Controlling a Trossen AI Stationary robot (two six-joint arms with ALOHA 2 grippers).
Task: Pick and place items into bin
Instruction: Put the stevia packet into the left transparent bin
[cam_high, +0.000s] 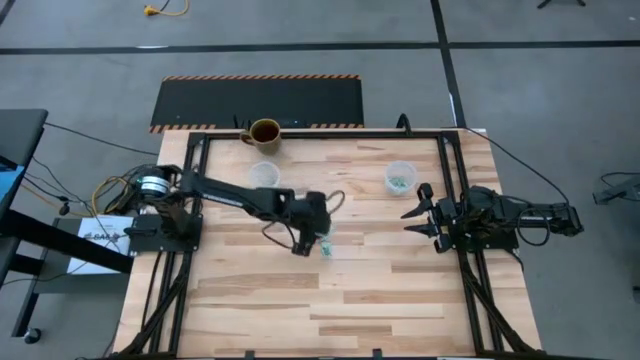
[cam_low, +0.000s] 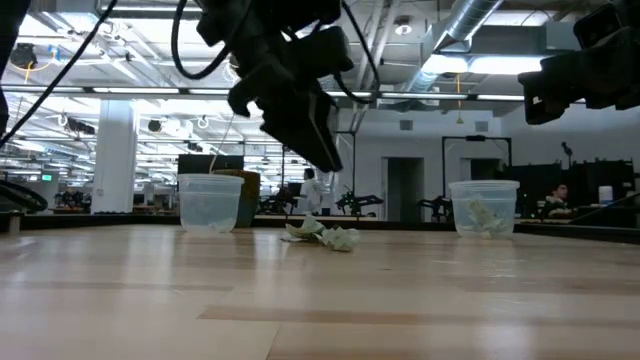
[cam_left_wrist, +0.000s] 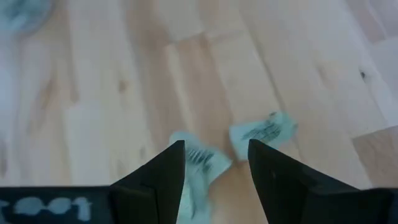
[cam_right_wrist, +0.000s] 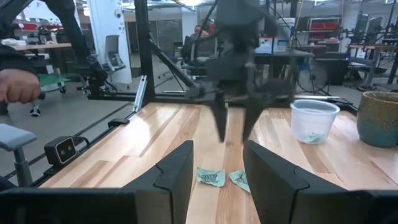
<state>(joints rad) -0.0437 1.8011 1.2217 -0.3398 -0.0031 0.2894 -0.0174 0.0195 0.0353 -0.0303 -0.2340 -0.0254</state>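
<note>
Two wrapped items (cam_left_wrist: 261, 132) lie under left end effector (cam_left_wrist: 214, 163) (fingers apart).

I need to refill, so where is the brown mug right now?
In the high view the brown mug stands at the table's far edge, left of centre, just behind the nearer clear plastic cup.

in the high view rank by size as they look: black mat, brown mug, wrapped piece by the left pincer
1. black mat
2. brown mug
3. wrapped piece beside the left pincer, by far the smallest.
</note>
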